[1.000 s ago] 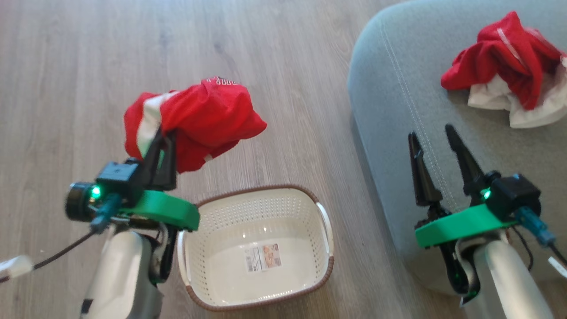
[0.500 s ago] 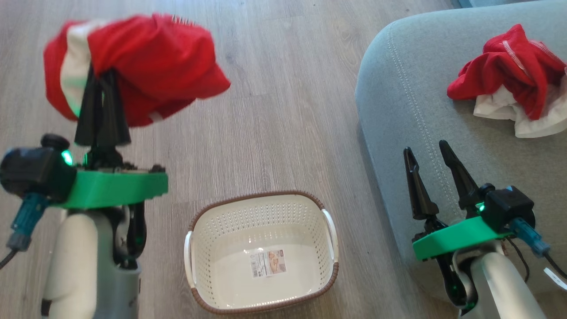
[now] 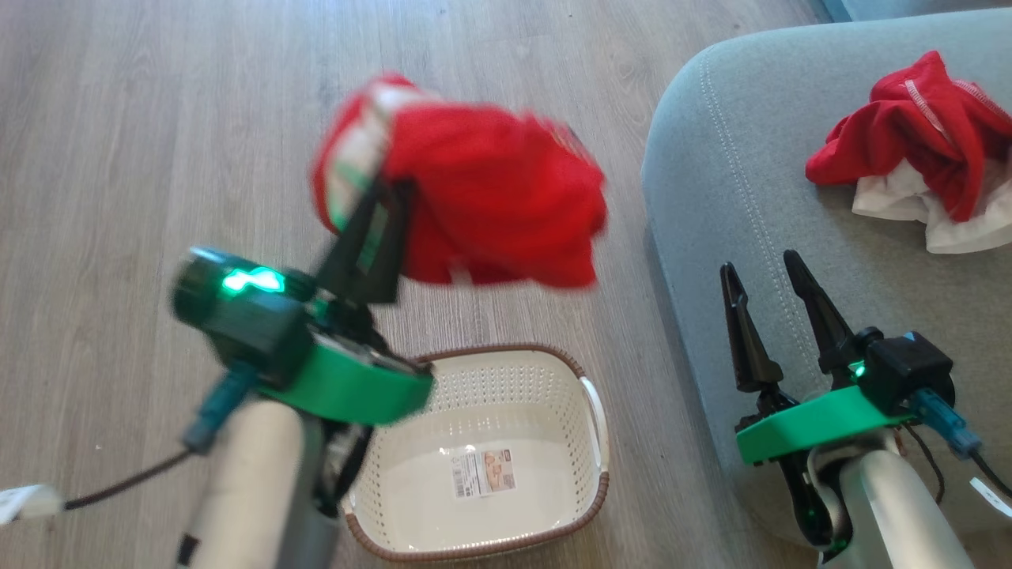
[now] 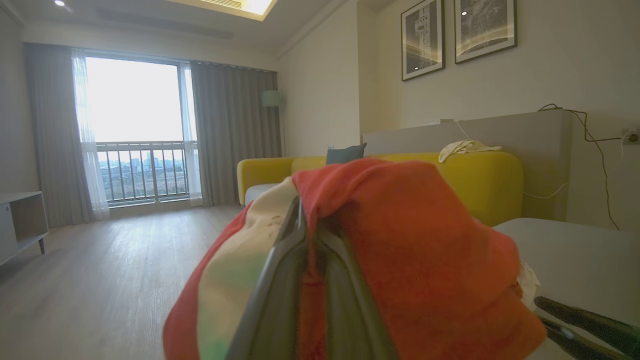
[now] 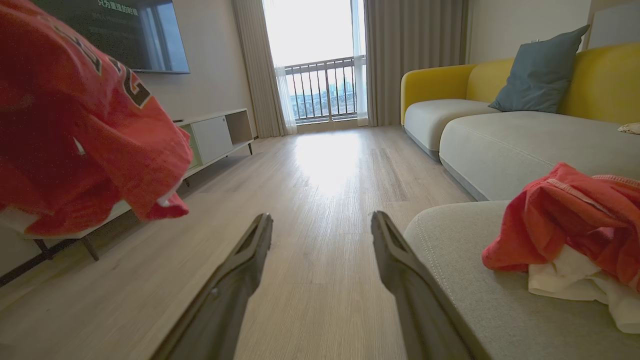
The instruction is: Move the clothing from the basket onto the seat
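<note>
Swung rightward from far out over the floor [image 3: 158, 158] half a second back, left gripper [image 3: 379, 225] clenched on a red garment [image 3: 498, 213], now hanging beyond the basket [image 3: 506, 349], just short of the seat [image 3: 735, 158]. Suggests only the last reach and drop left. Below, basket bare but for a label [image 3: 482, 472]. At right, right gripper [image 3: 759, 265] spread, grasping nothing, over the seat's edge. Farther right, second red-and-white garment [image 3: 909, 150] already lying on the cushion

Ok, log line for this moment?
left gripper: shut on red shirt, held aloft short of sofa | right gripper: open, holding nothing | basket: no clothes seen | sofa: second red garment lying on it
</note>
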